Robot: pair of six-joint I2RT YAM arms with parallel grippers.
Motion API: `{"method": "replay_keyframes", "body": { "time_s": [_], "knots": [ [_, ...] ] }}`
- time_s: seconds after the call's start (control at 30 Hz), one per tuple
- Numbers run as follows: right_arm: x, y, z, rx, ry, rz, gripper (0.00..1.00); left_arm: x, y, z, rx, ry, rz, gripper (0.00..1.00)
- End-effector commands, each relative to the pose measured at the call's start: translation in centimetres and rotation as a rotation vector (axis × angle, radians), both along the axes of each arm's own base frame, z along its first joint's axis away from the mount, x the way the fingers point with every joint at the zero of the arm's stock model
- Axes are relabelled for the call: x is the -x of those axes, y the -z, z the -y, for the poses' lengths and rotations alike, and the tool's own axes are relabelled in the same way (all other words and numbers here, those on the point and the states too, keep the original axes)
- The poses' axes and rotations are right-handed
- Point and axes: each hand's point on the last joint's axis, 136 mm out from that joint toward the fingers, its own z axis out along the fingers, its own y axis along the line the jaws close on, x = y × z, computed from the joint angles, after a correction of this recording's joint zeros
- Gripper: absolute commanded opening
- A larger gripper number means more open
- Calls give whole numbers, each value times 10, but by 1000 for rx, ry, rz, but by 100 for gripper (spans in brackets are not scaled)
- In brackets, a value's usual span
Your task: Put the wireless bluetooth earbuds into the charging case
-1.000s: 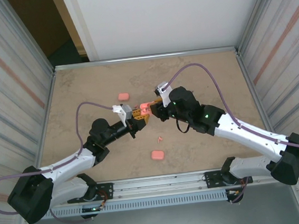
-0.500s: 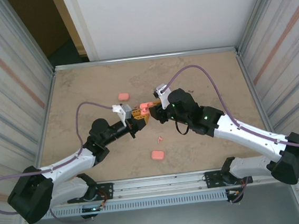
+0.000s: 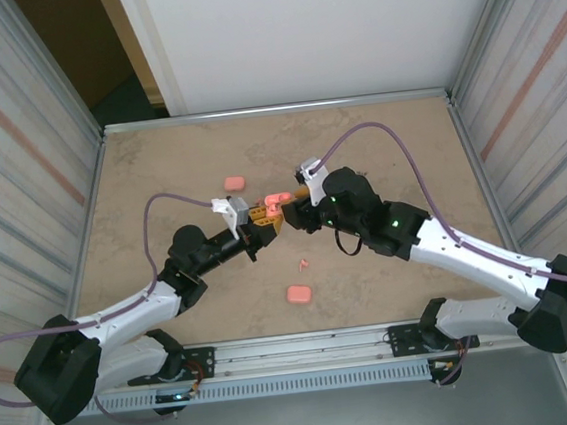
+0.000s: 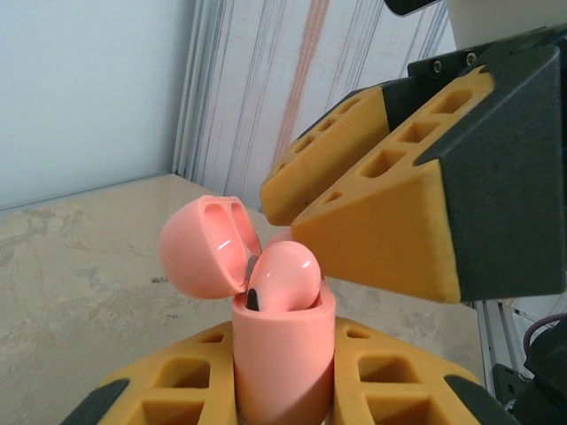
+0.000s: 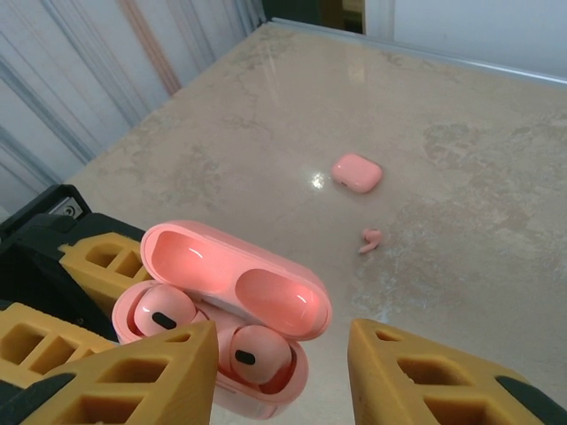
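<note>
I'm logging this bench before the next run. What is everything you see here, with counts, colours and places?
Open charging case: 1, pink, held in the left gripper, lid up.
Seated earbuds: 2, pink, in the open case's wells.
Loose earbuds: 2, pink, on the table, one near each closed case.
Closed cases: 2, pink, on the table, one nearer the arm bases, one farther.
Table: 1, tan marbled.
Cables: 2, purple, one looping over each arm.
Left gripper: 1, black with yellow fingers, shut on the open case.
Right gripper: 1, same colours, open, just above the open case.
</note>
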Motion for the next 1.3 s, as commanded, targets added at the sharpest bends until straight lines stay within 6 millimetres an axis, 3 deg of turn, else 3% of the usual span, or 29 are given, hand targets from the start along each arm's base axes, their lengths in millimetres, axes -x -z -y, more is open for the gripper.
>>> {"method": "replay_keyframes", "body": {
  "time_s": [0.0, 0.17, 0.6, 0.87, 1.27],
  "knots": [
    [2, -35, 8, -94, 7, 14, 43, 6, -26, 1, 53, 22, 69, 0],
    [3, -50, 22, -175, -3, 5, 51, 7, -26, 2, 56, 31, 78, 0],
    [21, -52, 47, -387, -94, -35, 98, 17, -41, 5, 111, 89, 124, 0],
    [41, -54, 33, -495, -279, -79, 99, 32, -57, 11, 152, 190, 160, 0],
    [53, -64, 5, -517, -443, -88, 99, 37, -60, 20, 156, 261, 158, 0]
  ]
}}
